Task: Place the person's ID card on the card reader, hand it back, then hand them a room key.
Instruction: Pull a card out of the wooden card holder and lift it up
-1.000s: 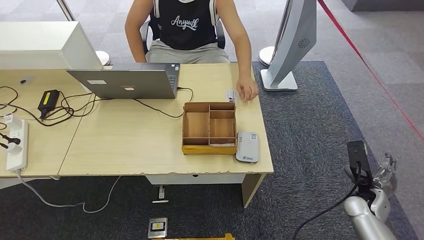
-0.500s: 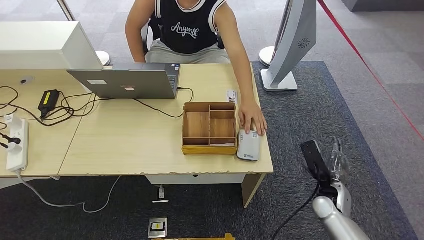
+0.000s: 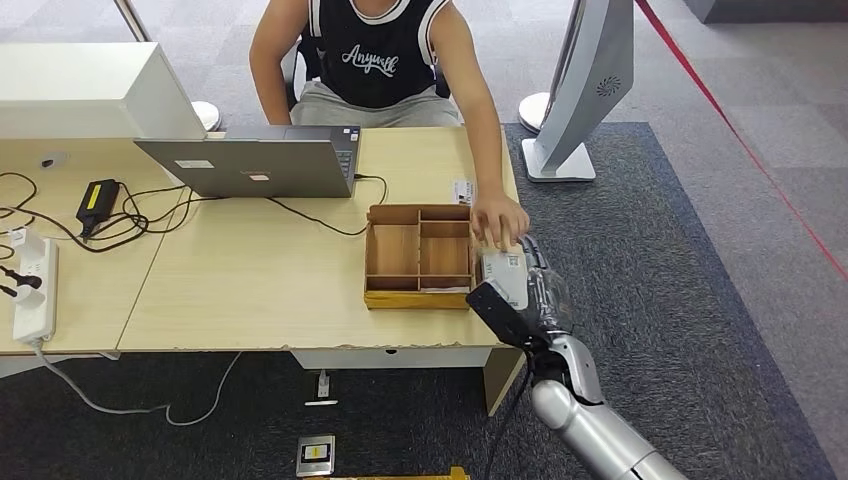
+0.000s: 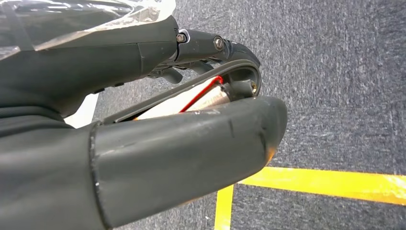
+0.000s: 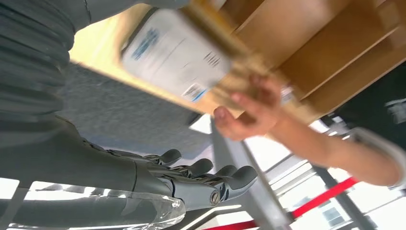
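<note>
Head view: the right hand (image 3: 535,290) hovers empty, fingers extended, over the card reader (image 3: 503,272) at the worktop (image 3: 260,290) corner. The person's hand (image 3: 498,222) rests at its twelve o'clock, on the reader's far end; the ID card isn't discernible.

Right wrist view: the fingers (image 5: 201,170) are apart, holding nothing.

Left wrist view: the left hand (image 4: 143,134) hangs over carpet; its grip I cannot tell.

The right hand is nearer by far.

Office reception: desk (image 3: 260,290), laptop (image 3: 250,165), grey carpet (image 3: 650,250), barrier tape (image 3: 740,140).
</note>
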Controlling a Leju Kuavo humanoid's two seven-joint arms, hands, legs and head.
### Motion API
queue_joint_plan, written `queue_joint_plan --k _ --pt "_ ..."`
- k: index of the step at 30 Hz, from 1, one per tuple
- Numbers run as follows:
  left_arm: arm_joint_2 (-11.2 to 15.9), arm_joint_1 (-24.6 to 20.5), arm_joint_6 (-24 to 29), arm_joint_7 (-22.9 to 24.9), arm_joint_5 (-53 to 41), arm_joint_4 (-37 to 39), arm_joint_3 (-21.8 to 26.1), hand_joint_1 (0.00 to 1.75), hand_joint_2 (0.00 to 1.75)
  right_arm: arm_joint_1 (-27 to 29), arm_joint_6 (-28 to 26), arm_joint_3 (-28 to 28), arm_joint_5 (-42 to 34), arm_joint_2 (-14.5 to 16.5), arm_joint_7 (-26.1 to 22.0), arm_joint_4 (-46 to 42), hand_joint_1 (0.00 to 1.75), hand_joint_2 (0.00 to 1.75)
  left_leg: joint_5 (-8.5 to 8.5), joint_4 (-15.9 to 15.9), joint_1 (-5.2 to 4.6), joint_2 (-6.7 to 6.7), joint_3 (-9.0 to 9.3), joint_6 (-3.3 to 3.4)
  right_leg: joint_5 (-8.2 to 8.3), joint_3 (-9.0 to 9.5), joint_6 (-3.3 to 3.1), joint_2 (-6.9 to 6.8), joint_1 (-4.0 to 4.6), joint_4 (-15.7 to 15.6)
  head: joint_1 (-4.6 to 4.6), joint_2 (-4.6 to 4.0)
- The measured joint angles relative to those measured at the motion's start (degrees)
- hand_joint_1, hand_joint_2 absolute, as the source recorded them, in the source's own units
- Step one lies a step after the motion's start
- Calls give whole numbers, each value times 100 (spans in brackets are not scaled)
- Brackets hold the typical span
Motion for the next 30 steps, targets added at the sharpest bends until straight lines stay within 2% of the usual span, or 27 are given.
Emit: queue_joint_plan --k 4,11,19,30 --pt "-39 1 14 -1 -14 -1 -1 0 0 -113 44 285 51 221 -58 2 0 175 0 0 0 -3 -2 0 -2 1 -2 -2 0 0 2 0" --pt "-67 3 25 -9 -45 -1 -11 0 0 -153 52 529 142 376 -119 1 0 175 -1 1 -1 -1 -2 1 -2 0 -3 -2 -1 -2 1 -1" --pt "-98 5 71 -99 9 -1 -66 0 0 -187 270 680 539 425 -61 -204 0 175 -1 0 0 0 0 0 -3 0 -4 -2 0 -1 1 1" --pt "-114 5 83 -104 16 -1 -99 0 0 -200 298 785 721 423 26 -343 0 175 -1 1 -1 0 0 0 -3 0 -4 -2 0 -2 1 -1"
